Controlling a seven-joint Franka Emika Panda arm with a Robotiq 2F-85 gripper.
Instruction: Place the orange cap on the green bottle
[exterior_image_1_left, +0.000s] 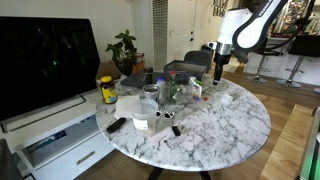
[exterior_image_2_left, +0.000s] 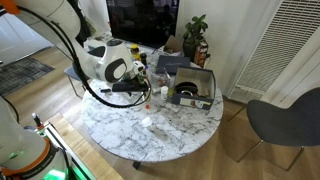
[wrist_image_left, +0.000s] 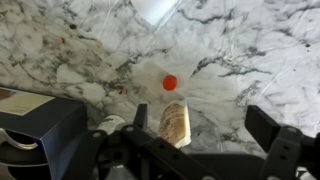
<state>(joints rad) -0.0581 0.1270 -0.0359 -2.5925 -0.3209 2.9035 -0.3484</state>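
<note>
- Here, in the wrist view, a dark box (wrist_image_left: 30, 120) sits at the far left, cut off by the frame edge.
- Right of it, near the middle, the cap (wrist_image_left: 170, 82) shows as a small orange disc against white marble.
- Directly below the cap is a pale tan cylinder (wrist_image_left: 176, 122), its long axis running from the cap back toward me. I cannot tell whether the cap sits on top of it or lies on the marble beyond it.
- My gripper (wrist_image_left: 200, 115) fills the bottom of that view. Its fingers are spread wide and hold nothing, and the cylinder stands close to the left finger rather than midway.
- So the cap lies ahead of me and a little left of centre. I judge I must shift left before closing on it.
- In an exterior view, a yellow jar (exterior_image_1_left: 107, 90) stands furthest left on the round table (exterior_image_1_left: 235, 125), with clear cups (exterior_image_1_left: 146, 108) just beside it.
- Further right, a slim dark upright shape in the clutter is what I take for the bottle (exterior_image_1_left: 165, 88). It is too small to make out its neck or mouth.
- Right again is a small orange-topped speck, the cap, and my gripper hangs above and to the right of it. The cap is therefore nearer to me, and the bottle lies beyond it to the left.
- The bottle is out of the wrist view.
</note>
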